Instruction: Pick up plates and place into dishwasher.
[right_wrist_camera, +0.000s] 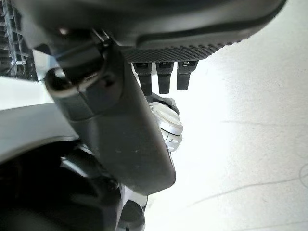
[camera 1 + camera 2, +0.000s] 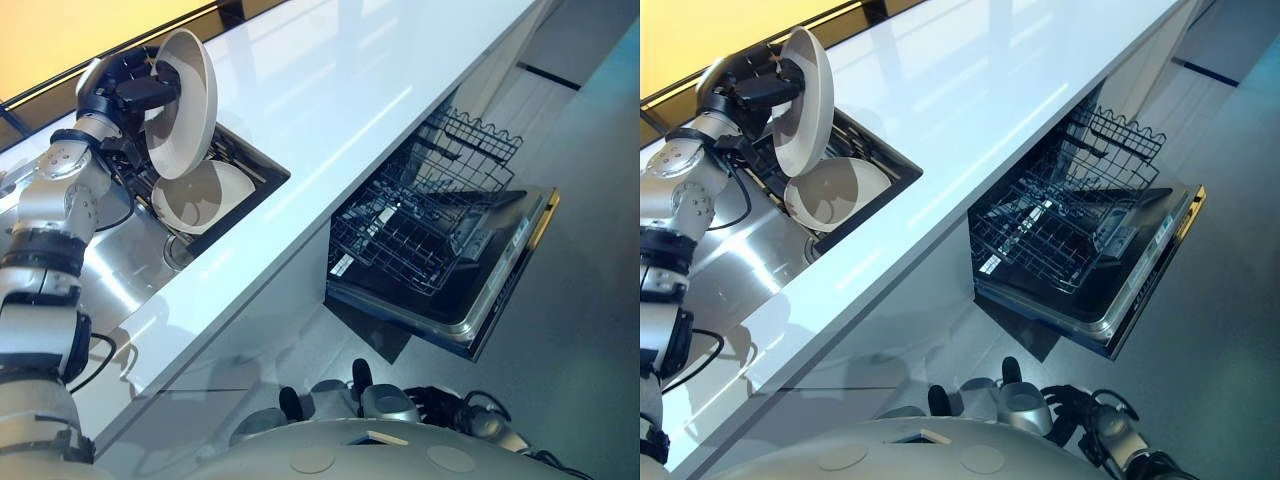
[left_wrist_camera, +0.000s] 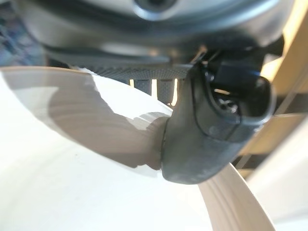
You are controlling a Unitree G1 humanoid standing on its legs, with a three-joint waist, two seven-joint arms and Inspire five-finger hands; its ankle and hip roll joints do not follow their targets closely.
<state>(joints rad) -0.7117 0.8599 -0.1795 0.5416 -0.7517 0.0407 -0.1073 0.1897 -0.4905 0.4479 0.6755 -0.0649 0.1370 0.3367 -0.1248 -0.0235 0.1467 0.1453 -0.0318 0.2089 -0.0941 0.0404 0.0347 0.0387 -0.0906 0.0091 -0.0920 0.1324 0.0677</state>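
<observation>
White plate [image 2: 183, 100] is hanging on edge above the sink [image 2: 245, 165], the left hand [image 2: 135, 92] pinching its rim; keeping that pinch firm matters while carrying it toward the dishwasher rack [image 2: 420, 235], right hand [image 2: 1080, 415] idling relaxed below the table [image 2: 330, 90].

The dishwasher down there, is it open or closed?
Open. The dishwasher door is folded down flat and its wire rack is pulled out over it, holding no plates that I can see.

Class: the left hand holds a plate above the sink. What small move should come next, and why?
Probably carry the plate rightward over the counter toward the open dishwasher. The left hand already pinches it on edge, lifted clear of the second plate lying in the sink, and the racks are pulled out. The right hand hangs low.
</observation>
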